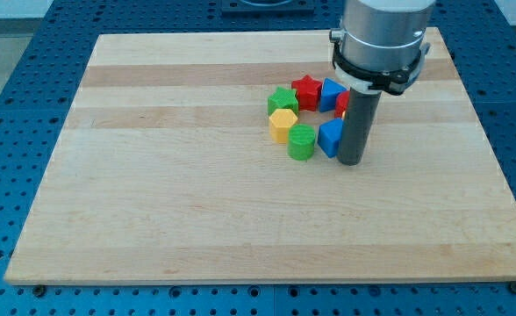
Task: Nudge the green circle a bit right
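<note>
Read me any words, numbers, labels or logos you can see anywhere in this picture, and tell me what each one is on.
There are none to read. The wooden board is bare wood grain. The green circle, yellow hexagon, green star, red star and two blue blocks carry no markings. The silver arm housing and the dark rod down to my tip, just right of the nearer blue block, show no label either.

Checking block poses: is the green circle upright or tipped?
Upright. The green circle stands on the board, round face up, between the yellow block and a blue block.
</note>
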`<move>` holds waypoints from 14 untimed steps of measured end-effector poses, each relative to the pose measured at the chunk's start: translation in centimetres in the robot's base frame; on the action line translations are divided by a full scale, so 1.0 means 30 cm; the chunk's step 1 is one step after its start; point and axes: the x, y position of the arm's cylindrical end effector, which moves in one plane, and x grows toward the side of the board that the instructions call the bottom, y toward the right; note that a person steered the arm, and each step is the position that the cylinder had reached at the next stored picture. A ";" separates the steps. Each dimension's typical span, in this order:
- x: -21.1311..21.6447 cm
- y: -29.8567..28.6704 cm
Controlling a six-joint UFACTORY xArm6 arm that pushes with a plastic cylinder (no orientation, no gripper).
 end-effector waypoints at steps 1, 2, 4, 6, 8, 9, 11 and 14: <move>0.000 -0.001; 0.020 -0.006; 0.160 -0.226; 0.099 -0.419; -0.030 -0.424; -0.031 -0.404; -0.034 -0.345; -0.036 -0.298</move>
